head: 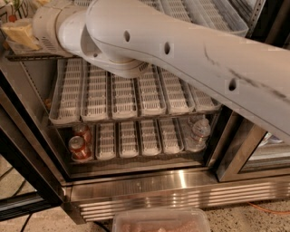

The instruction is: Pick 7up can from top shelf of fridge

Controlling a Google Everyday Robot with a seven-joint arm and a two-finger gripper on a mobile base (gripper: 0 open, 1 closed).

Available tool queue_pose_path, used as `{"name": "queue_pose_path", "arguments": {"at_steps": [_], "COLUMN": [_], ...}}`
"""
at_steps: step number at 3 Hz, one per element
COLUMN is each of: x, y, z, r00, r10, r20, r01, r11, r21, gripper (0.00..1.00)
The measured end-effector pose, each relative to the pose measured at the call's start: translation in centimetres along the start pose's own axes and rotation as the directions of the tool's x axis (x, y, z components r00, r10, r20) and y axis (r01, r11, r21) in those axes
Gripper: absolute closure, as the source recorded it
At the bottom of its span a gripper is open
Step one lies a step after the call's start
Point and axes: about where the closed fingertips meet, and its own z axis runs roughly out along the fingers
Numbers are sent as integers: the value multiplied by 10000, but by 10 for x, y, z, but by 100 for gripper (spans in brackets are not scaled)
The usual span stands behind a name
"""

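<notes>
My white arm [181, 50] reaches from the right across the open fridge [158, 190] toward its top left. My gripper [18, 34] shows only as tan parts past the grey wrist, at the left end of the top shelf [27, 56]. A white and green patch with a red dot [12, 10] in the top left corner looks like the 7up can; most of it is cut off. I cannot tell whether the gripper touches it. The arm hides much of the top shelf's trays [204, 13].
The shelf below holds empty white slotted trays [122, 95]. The bottom shelf has two red-orange cans [79, 146] at the left and a clear water bottle [199, 131] at the right. A black door frame [22, 149] stands left. A clear plastic container [161, 220] sits on the floor.
</notes>
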Motion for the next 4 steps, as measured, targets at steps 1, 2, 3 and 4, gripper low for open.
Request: {"name": "queue_pose_path", "arguments": {"at_steps": [1,2,3,4], "x": [1,0,-2,-2], "y": [1,2,1,1], "z": [3,4,3,3], "r00": [10000,10000,10000,10000], "r10": [62,20,-17,-17], "r20": [-25,-50,-52,-50], "r01": [-62,-21,16,16], "r11": [9999,9998,9998,9998], "r21": [-112,-182,-211,-212], "gripper": [51,33,10,13]}}
